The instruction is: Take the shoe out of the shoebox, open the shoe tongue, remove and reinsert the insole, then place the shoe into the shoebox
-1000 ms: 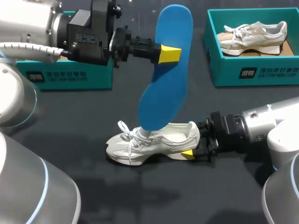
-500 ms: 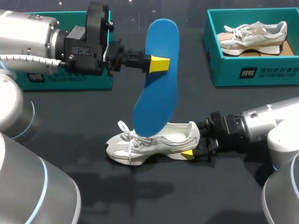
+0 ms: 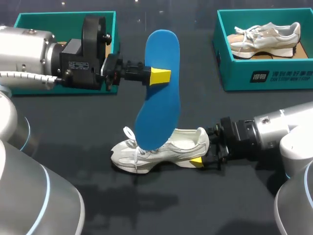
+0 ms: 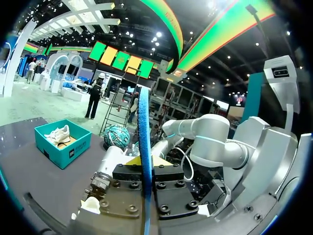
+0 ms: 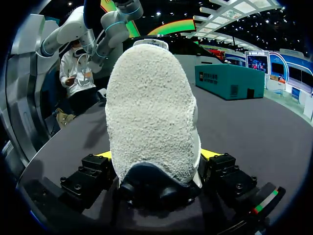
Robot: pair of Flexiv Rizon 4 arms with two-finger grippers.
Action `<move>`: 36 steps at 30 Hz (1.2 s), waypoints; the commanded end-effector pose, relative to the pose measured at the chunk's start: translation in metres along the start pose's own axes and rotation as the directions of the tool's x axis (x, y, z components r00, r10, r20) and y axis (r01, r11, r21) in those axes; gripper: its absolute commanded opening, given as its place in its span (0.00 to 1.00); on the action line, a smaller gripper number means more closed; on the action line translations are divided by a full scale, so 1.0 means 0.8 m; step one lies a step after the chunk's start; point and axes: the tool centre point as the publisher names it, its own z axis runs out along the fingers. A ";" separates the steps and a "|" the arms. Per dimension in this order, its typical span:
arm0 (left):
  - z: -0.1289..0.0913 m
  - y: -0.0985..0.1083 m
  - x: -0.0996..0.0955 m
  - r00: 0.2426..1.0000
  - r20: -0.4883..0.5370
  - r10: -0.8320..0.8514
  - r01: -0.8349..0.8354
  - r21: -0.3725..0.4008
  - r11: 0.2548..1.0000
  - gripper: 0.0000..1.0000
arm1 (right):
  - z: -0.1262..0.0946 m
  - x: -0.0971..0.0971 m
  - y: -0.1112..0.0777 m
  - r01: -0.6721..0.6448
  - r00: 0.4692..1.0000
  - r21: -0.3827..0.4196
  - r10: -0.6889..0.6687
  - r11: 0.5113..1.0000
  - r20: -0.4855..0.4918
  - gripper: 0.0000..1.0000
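Head view: insole (image 3: pixel 155 117) upright in left hand (image 3: pixel 161 77), shoe (image 3: pixel 161 149) in right hand (image 3: pixel 199 152).

Nothing legible: dark print on the shoebox (image 3: pixel 293 78) at two o'clock, a small label (image 3: pixel 78 65) on the left arm (image 3: pixel 27 51).

We are seeing the insole (image 3: pixel 159 88) showing a smooth, matt blue, foam-like face, while the shoe (image 5: pixel 151 117) is showing rough, pebbly off-white cloth at its heel over a smooth dark sole. The table (image 3: pixel 88 127) is looking matt and dark, the shoebox (image 3: pixel 286 78) is looking like matt teal card, and our left arm (image 3: pixel 27 54) is gleaming with a glossy silver shell.
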 end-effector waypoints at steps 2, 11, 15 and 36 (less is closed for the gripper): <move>0.000 0.002 0.000 1.000 0.001 0.001 -0.001 0.001 1.000 0.00 | -0.002 -0.002 0.002 0.002 1.000 0.007 -0.002 1.000 0.003 0.00; 0.000 0.002 0.000 1.000 0.001 0.001 -0.001 0.001 1.000 0.00 | -0.004 -0.007 0.005 0.002 1.000 0.034 -0.003 0.999 0.011 0.65; 0.000 0.002 0.000 1.000 0.001 0.001 -0.001 0.001 1.000 0.00 | -0.010 -0.006 0.005 -0.002 1.000 0.071 0.001 0.997 0.016 1.00; 0.000 0.002 0.000 1.000 0.001 0.001 -0.001 0.001 1.000 0.00 | -0.039 0.006 0.025 -0.116 0.993 0.440 0.100 0.890 0.061 1.00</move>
